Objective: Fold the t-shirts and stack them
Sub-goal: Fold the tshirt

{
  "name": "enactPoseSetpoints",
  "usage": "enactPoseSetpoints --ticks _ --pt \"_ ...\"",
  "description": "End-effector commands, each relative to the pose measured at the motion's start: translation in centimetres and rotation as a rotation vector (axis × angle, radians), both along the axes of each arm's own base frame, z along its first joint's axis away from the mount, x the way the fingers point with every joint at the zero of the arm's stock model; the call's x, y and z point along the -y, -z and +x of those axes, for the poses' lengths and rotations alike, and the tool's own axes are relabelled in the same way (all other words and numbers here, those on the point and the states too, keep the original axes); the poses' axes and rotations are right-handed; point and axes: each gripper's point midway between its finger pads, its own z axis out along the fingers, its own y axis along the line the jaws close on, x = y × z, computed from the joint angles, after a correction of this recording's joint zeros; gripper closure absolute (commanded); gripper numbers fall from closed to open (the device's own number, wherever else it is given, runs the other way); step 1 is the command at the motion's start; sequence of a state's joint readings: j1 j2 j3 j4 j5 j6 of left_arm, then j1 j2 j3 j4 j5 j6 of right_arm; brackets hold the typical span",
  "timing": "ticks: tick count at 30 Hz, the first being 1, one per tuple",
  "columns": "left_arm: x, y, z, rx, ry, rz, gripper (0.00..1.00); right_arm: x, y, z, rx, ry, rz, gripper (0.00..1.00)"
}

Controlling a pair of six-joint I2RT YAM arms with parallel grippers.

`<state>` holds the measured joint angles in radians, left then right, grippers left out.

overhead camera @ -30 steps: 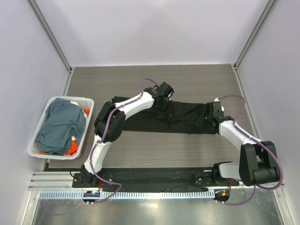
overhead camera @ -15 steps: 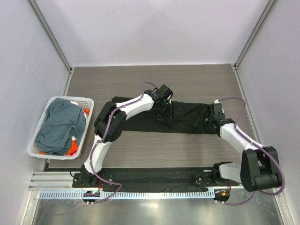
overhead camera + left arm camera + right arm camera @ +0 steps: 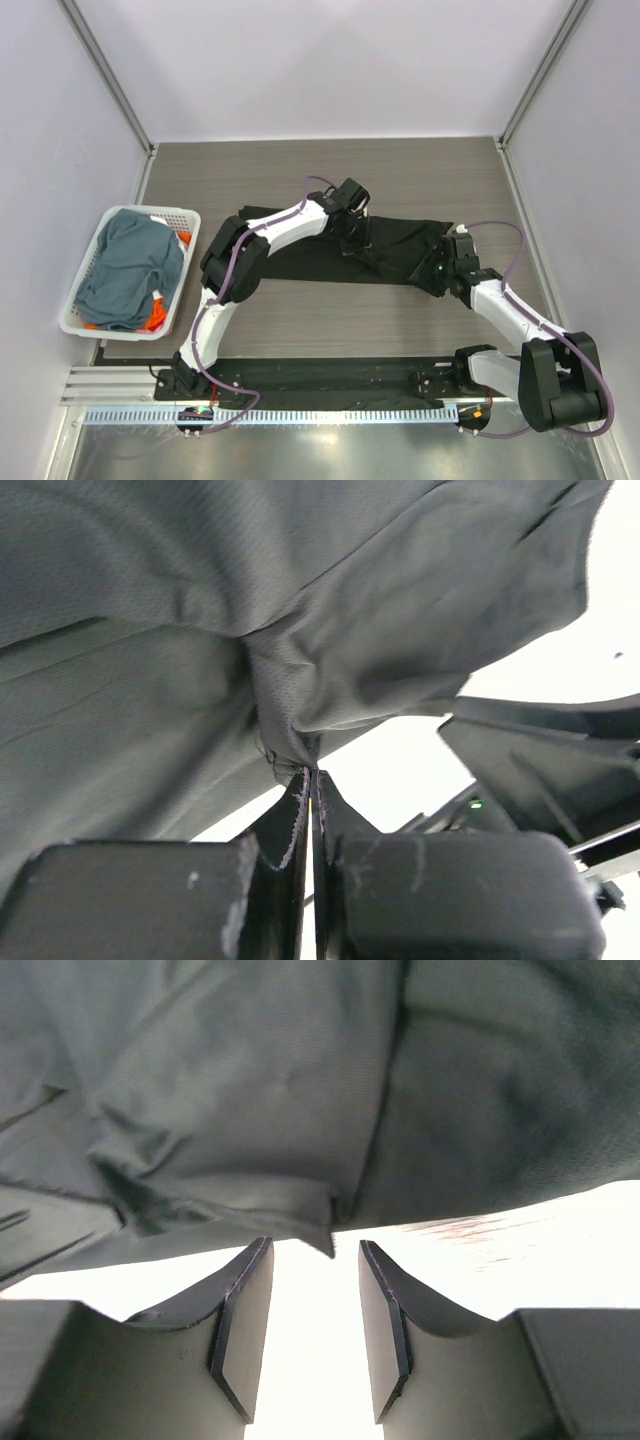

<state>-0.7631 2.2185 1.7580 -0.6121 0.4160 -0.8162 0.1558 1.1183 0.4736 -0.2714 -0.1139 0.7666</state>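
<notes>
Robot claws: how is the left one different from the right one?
The left gripper is shut, pinching a pucker of the black t-shirt; the right gripper is open, gripping nothing. The left sits near the shirt's middle; the right sits at its right end. Both are at the same shirt.

So the left gripper [image 3: 308, 780] has its two fingers pressed flat together, with a little peak of the dark t-shirt [image 3: 200, 630] pinched right at the tips. The cloth fans out from that pinch in creases and fills most of the view. The washed-out table [image 3: 400, 765] shows below its edge. Off to the right there's some black robot hardware [image 3: 550, 765] with a tiny green light [image 3: 476, 803] lit.
</notes>
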Motion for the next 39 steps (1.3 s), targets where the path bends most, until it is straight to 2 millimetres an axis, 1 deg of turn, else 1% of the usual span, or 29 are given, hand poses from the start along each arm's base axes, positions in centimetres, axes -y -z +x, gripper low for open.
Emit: enactPoseSetpoints --ticks 1,5,11,14,18,19,21,22,24,26,28,30,31,32,33,34,36,37,38,39 --pt "1.4 -2.9 1.1 -0.013 -0.051 -0.122 0.98 -0.1 -2.6 1.7 0.125 0.015 0.008 0.55" --pt "2.0 -3.8 1.8 -0.028 -0.084 -0.170 0.98 0.0 -3.3 1.9 0.159 0.007 -0.009 0.55" --pt "2.2 -4.6 3.3 -0.030 -0.145 -0.209 0.98 0.2 -4.0 2.4 0.209 -0.058 -0.064 0.57" --pt "2.5 -4.9 3.9 -0.043 -0.167 -0.232 0.98 0.0 -4.8 2.7 0.249 -0.107 -0.087 0.56" --pt "3.0 -5.3 4.6 -0.052 -0.190 -0.254 0.98 0.0 -5.9 3.3 0.286 -0.132 -0.112 0.57" --pt "3.2 -4.9 4.7 -0.059 -0.197 -0.252 0.98 -0.1 -6.0 3.3 0.288 -0.135 -0.115 0.58" --pt "3.5 -5.2 5.2 -0.060 -0.204 -0.268 0.97 -0.3 -6.0 3.4 0.283 -0.149 -0.113 0.59" --pt "3.7 -5.0 5.2 -0.071 -0.211 -0.270 0.97 -0.4 -6.0 3.4 0.283 -0.152 -0.113 0.60" --pt "4.1 -5.5 5.5 -0.067 -0.210 -0.288 0.97 -0.9 -5.9 3.3 0.283 -0.178 -0.117 0.61" --pt "4.1 -5.7 5.6 -0.053 -0.205 -0.288 0.97 -1.4 -5.6 3.1 0.279 -0.199 -0.128 0.62" --pt "3.2 -5.0 5.8 -0.032 -0.209 -0.246 0.96 -1.4 -5.2 3.0 0.247 -0.187 -0.145 0.62" --pt "2.3 -5.3 6.3 -0.009 -0.222 -0.237 0.95 -1.7 -5.0 3.1 0.233 -0.178 -0.142 0.64" --pt "1.9 -4.9 6.1 0.000 -0.217 -0.223 0.94 -1.6 -4.2 3.1 0.207 -0.163 -0.148 0.65" --pt "1.8 -5.0 6.1 0.011 -0.209 -0.220 0.93 -1.5 -3.8 3.0 0.191 -0.154 -0.149 0.66" --pt "1.6 -5.1 6.0 0.019 -0.201 -0.219 0.92 -0.8 -3.1 3.1 0.175 -0.109 -0.178 0.66" --pt "1.3 -4.8 5.7 0.015 -0.199 -0.203 0.92 -0.8 -2.8 3.3 0.181 -0.102 -0.178 0.67" --pt "0.8 -4.3 5.4 0.024 -0.184 -0.180 0.91 -0.6 -1.1 2.9 0.149 -0.087 -0.179 0.66" --pt "0.5 -3.9 5.3 0.026 -0.183 -0.164 0.91 -0.5 -0.9 3.1 0.156 -0.078 -0.185 0.67" --pt "-0.1 -2.9 4.9 0.020 -0.183 -0.133 0.90 -0.1 0.0 2.8 0.135 -0.070 -0.199 0.67" --pt "-0.3 -2.7 4.7 0.021 -0.184 -0.126 0.90 0.0 0.3 2.7 0.132 -0.064 -0.208 0.66"
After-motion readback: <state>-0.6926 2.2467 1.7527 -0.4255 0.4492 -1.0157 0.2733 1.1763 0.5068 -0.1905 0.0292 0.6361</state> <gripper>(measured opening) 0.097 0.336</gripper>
